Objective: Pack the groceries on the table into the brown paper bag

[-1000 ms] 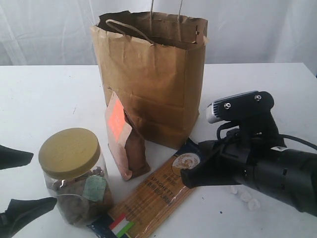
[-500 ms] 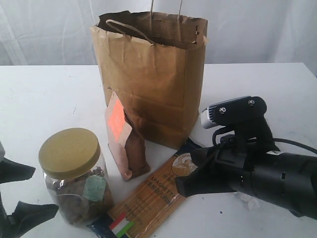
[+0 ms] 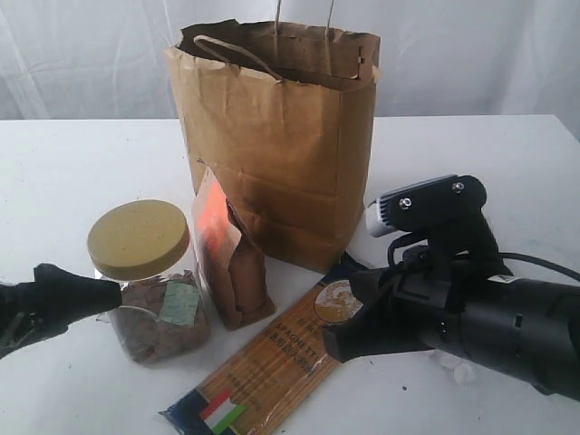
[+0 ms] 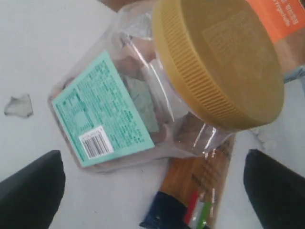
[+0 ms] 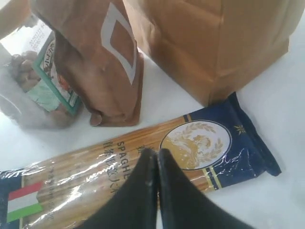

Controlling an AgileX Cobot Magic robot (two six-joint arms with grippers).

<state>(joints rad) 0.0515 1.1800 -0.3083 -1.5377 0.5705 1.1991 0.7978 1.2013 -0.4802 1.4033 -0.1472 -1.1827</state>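
Since a second earlier you had driven the left gripper (image 4: 152, 191) in, and the gold-lidded clear jar (image 3: 154, 294) had shifted and tipped toward the small brown pouch (image 3: 231, 267). Those jaws stood released and wide, with the jar just ahead between them, not grasped. Beyond it the brown paper bag (image 3: 281, 136) stood upright on the table (image 3: 82, 172), the pouch just in front. Your right gripper (image 5: 153, 160), clenched on nothing, reached low over the long spaghetti pack (image 5: 71, 171) beneath its tips.

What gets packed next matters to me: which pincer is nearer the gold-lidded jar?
Left. The left pincer is right at the gold-lidded jar, jaws open. The right pincer, shut, hangs over the spaghetti pack, with the brown pouch between it and the jar.
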